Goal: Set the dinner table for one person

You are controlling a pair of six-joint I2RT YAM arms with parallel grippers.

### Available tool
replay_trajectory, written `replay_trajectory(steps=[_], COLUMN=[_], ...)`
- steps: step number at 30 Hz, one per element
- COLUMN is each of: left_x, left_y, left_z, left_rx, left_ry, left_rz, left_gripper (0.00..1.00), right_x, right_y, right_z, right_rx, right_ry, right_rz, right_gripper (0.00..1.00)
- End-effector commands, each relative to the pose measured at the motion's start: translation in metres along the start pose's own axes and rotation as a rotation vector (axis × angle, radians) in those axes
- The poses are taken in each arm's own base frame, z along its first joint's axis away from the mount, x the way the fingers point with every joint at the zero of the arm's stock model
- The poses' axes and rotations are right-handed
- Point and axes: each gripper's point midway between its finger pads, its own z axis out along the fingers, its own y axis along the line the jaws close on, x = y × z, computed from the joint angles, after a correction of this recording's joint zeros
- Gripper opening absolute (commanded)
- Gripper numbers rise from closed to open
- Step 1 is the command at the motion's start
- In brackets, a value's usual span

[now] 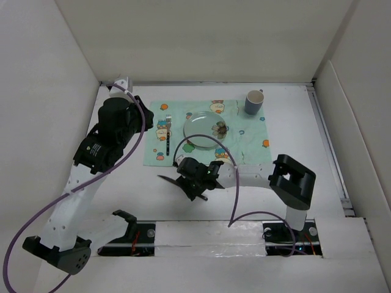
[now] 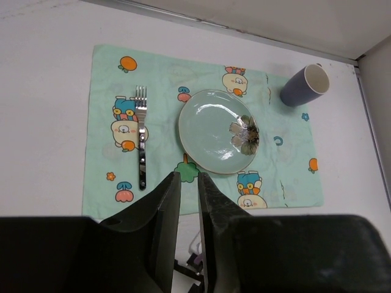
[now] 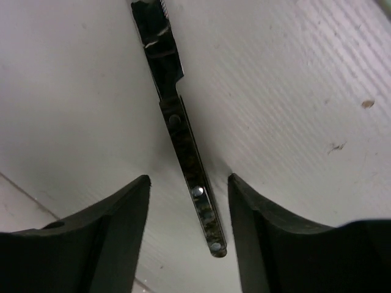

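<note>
The white dinner table (image 1: 293, 122) carries a mint-green cartoon placemat (image 1: 250, 143). On the mat lie a pale green plate (image 1: 204, 128) and, left of it, a fork (image 1: 168, 131). A blue-grey cup (image 1: 254, 101) stands at the mat's far right corner. A knife (image 1: 166, 179) lies on the bare table in front of the mat. My right gripper (image 1: 192, 186) is open and low over it. In the right wrist view the fingers (image 3: 128, 207) straddle the knife's dark riveted handle (image 3: 183, 140) without touching it. My left gripper (image 2: 189, 177) is raised, empty and nearly shut.
The left wrist view shows the placemat (image 2: 104, 79), plate (image 2: 211, 128), fork (image 2: 142, 146) and cup (image 2: 304, 85) from above. White walls enclose the table on the left, back and right. A small dark mark sits on the plate's right side.
</note>
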Motion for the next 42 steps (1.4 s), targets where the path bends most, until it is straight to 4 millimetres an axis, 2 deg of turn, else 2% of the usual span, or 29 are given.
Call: replay_trajectory(steps=[1,2,4,5,8,10,13,14,15,17,18,20,21,22,24,25,28,29,31,32,35,36,39,42], left_x=[-0.006,-0.006,-0.006,-0.006,-0.009,-0.013,-0.019,-0.02,-0.022,-0.025,-0.022,-0.022,-0.017,-0.017,-0.01,-0.01,-0.009,-0.007,-0.007,-0.005,-0.005,-0.004,0.0,0.006], left_y=[-0.006,-0.005,-0.003,-0.002,0.001,0.004,0.006,0.005,0.004,0.001,-0.002,-0.006,-0.007,-0.01,-0.012,-0.013,-0.015,-0.014,-0.015,-0.015,-0.014,-0.013,-0.011,-0.01], left_z=[-0.003,-0.002,-0.003,-0.004,-0.007,-0.009,-0.009,-0.008,-0.006,-0.003,0.002,0.011,0.015,0.019,0.027,0.031,0.036,0.039,0.042,0.045,0.047,0.048,0.052,0.057], left_rx=[0.03,0.026,0.016,0.013,-0.003,-0.017,-0.032,-0.033,-0.032,-0.023,-0.015,-0.004,0.006,0.015,0.022,0.028,0.036,0.032,0.032,0.03,0.026,0.024,0.014,0.016], left_ry=[-0.041,-0.04,-0.044,-0.045,-0.058,-0.07,-0.086,-0.088,-0.09,-0.096,-0.084,-0.082,-0.068,-0.069,-0.042,-0.044,-0.045,-0.039,-0.042,-0.035,-0.037,-0.036,-0.031,-0.021], left_rz=[-0.034,-0.034,-0.035,-0.034,-0.028,-0.025,-0.013,-0.008,-0.005,-0.004,0.001,0.002,0.008,0.007,0.012,0.017,0.02,0.027,0.031,0.039,0.048,0.05,0.055,0.055], left_gripper=[0.15,0.15,0.15,0.15,0.15,0.15,0.16,0.16,0.17,0.18,0.18,0.18,0.18,0.19,0.19,0.18,0.19,0.19,0.19,0.19,0.19,0.19,0.19,0.19], right_x=[-0.023,-0.022,-0.021,-0.017,-0.011,-0.012,-0.042,-0.055,-0.078,-0.105,-0.123,-0.137,-0.141,-0.145,-0.147,-0.142,-0.138,-0.13,-0.13,-0.123,-0.119,-0.111,-0.102,-0.094], right_y=[0.005,0.01,0.012,0.017,0.023,0.026,0.033,0.03,0.017,-0.007,-0.041,-0.082,-0.102,-0.14,-0.175,-0.208,-0.245,-0.266,-0.282,-0.296,-0.313,-0.322,-0.335,-0.335], right_z=[0.01,0.012,0.016,0.017,0.008,-0.004,-0.048,-0.062,-0.086,-0.11,-0.126,-0.138,-0.141,-0.144,-0.144,-0.138,-0.126,-0.114,-0.107,-0.095,-0.087,-0.08,-0.074,-0.064], right_rx=[0.013,0.006,-0.006,-0.01,-0.018,-0.043,-0.071,-0.072,-0.071,-0.058,-0.02,0.049,0.077,0.143,0.197,0.252,0.289,0.314,0.317,0.33,0.339,0.352,0.373,0.371], right_ry=[-0.06,-0.055,-0.046,-0.039,-0.033,-0.036,-0.127,-0.163,-0.233,-0.311,-0.367,-0.417,-0.431,-0.452,-0.461,-0.44,-0.4,-0.367,-0.345,-0.313,-0.278,-0.249,-0.218,-0.179], right_rz=[-0.053,-0.067,-0.07,-0.079,-0.088,-0.081,-0.078,-0.06,-0.02,0.063,0.143,0.256,0.299,0.371,0.441,0.503,0.569,0.596,0.618,0.638,0.669,0.689,0.705,0.702], right_gripper=[0.56,0.45,0.34,0.23,0.0,0.0,0.0,0.0,0.0,0.0,0.0,0.0,0.0,0.0,0.0,0.0,0.0,0.0,0.0,0.0,0.0,0.0,0.0,0.0])
